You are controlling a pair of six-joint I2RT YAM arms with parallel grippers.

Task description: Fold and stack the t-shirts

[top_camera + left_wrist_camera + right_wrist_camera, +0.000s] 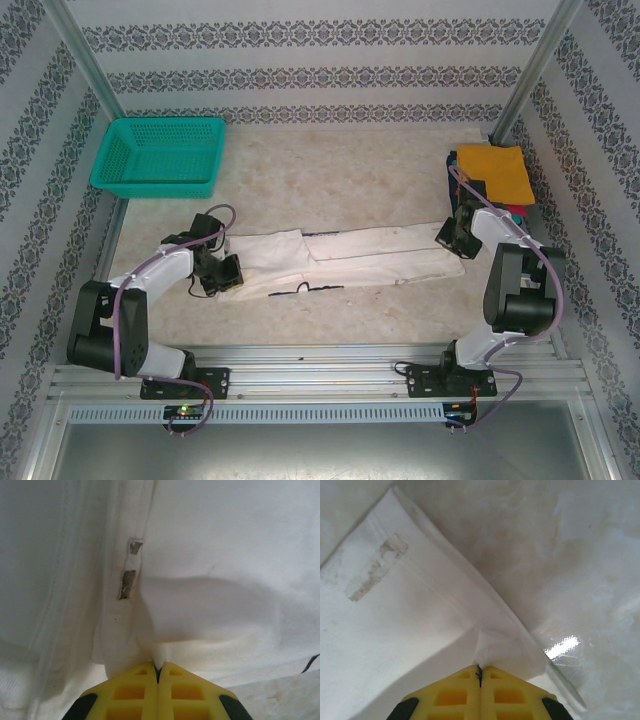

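- White cloth t-shirt (340,258), folded into a long strip, lay on the table (330,170) on the near side of the teal basket (150,185) and ran away to the basket's right.
- Left gripper (158,669) sat near the basket's front wall, jaws clenched on a pinch of the strip's left end. The cloth tented up to the jaws.
- Right gripper (479,669), far to the basket's right, was clamped on a hemmed corner at the strip's other end.
- Folded shirts (497,172), orange on top, were stacked well to the basket's right, level with it.
- Judgement: the fold in hand wants both ends laid flat together under even tension, so the layers do not slip and neither pinch pulls free.
- Recommendation: let go of both ends with the strip lying flat, before any further fold.
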